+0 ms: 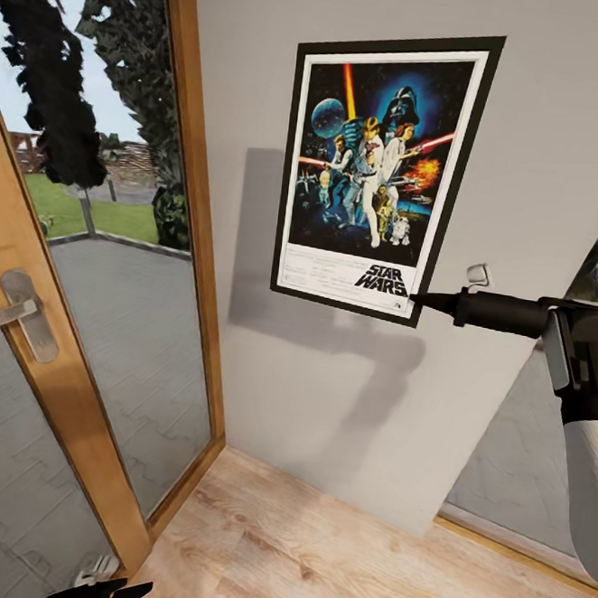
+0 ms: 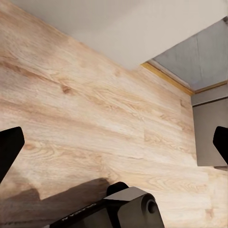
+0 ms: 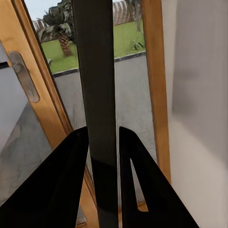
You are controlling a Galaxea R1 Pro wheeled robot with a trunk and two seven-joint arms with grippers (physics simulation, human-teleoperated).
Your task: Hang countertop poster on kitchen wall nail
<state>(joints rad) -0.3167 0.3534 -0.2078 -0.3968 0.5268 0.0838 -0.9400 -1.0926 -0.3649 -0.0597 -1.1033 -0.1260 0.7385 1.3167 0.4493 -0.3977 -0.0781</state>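
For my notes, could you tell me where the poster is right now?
In the head view the poster is up against the grey wall, right of the glass door, its lower corner pinched by the right gripper.

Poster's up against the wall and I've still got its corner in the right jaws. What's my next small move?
Probably hold the grip and nudge the poster level: it sits tilted against the grey wall, and it is not hung on the small white wall hook visible just to its right. The right gripper pinches its lower right corner; in the right wrist view the jaws clamp the frame edge.

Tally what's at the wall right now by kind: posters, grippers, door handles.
Posters: 1, the poster, its lower right corner pinched by the right gripper
Grippers: 2, with the left gripper open above the wood floor
Door handles: 1, the door handle
Total: 4
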